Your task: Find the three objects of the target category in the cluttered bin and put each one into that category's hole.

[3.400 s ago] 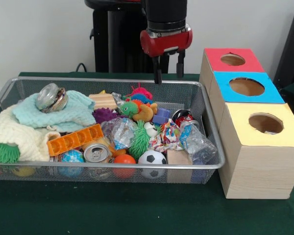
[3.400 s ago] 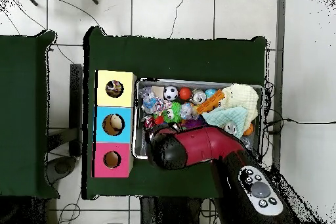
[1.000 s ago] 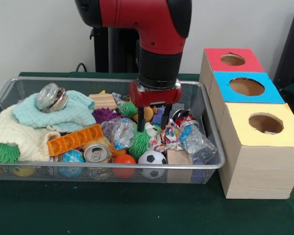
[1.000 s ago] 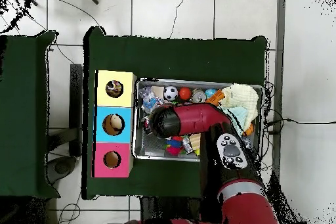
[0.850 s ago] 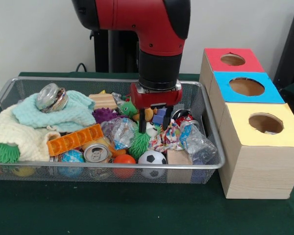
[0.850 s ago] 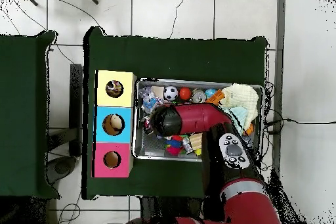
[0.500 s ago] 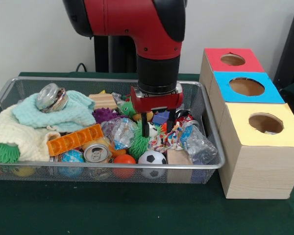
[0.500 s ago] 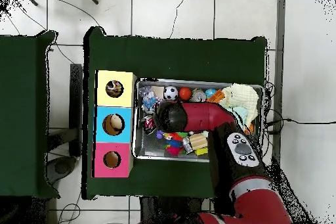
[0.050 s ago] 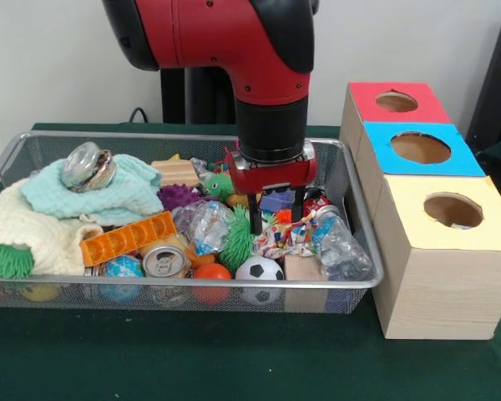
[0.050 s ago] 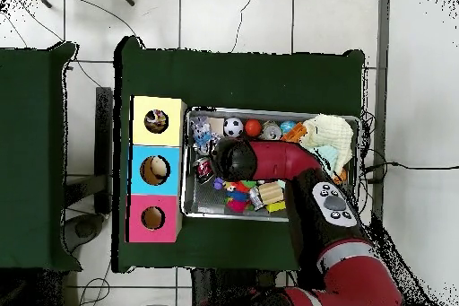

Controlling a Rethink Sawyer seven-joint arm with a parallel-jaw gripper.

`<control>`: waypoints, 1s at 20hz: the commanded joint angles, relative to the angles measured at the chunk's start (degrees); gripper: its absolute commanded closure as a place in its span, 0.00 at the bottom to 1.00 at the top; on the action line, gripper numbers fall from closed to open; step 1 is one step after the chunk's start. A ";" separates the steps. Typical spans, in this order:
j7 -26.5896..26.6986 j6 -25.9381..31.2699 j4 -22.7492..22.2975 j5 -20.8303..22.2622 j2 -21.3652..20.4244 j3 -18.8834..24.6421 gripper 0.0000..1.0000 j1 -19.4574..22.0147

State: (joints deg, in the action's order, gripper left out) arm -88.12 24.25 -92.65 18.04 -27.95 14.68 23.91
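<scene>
My gripper is open and lowered into the wire bin, right of centre. Its two black fingers stand apart over a colourful crumpled wrapper; whether they touch it is unclear. A green spiky toy lies just left of them, a blue block behind. A soccer ball, an orange ball and a globe ball lie along the front wall. In the overhead view the arm's wrist hides the gripper. The red, blue and yellow boxes each have a round hole.
The bin also holds a drink can, an orange tray, crushed plastic bottles, a glass jar on folded towels and a wooden block. The boxes stand close against the bin's right wall.
The gripper has come from above the bin's back rim down into the clutter, drifting forward and slightly left. It stays open, and the small white ball beneath it is now hidden.
</scene>
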 commanded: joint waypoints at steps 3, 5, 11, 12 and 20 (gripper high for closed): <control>-4.72 -3.84 -1.08 -0.46 4.03 5.40 0.00 0.54; -4.93 -4.17 -1.35 -0.48 3.84 5.52 0.00 0.49; -5.44 -4.76 -1.07 -0.59 3.87 5.43 0.00 -0.21; -5.45 -4.71 -0.89 -0.61 3.94 5.39 0.00 -0.34; -13.85 -12.60 -0.55 -0.26 2.94 -2.14 1.00 -6.32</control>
State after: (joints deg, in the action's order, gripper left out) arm -88.12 20.82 -92.67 18.05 -26.31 14.11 22.22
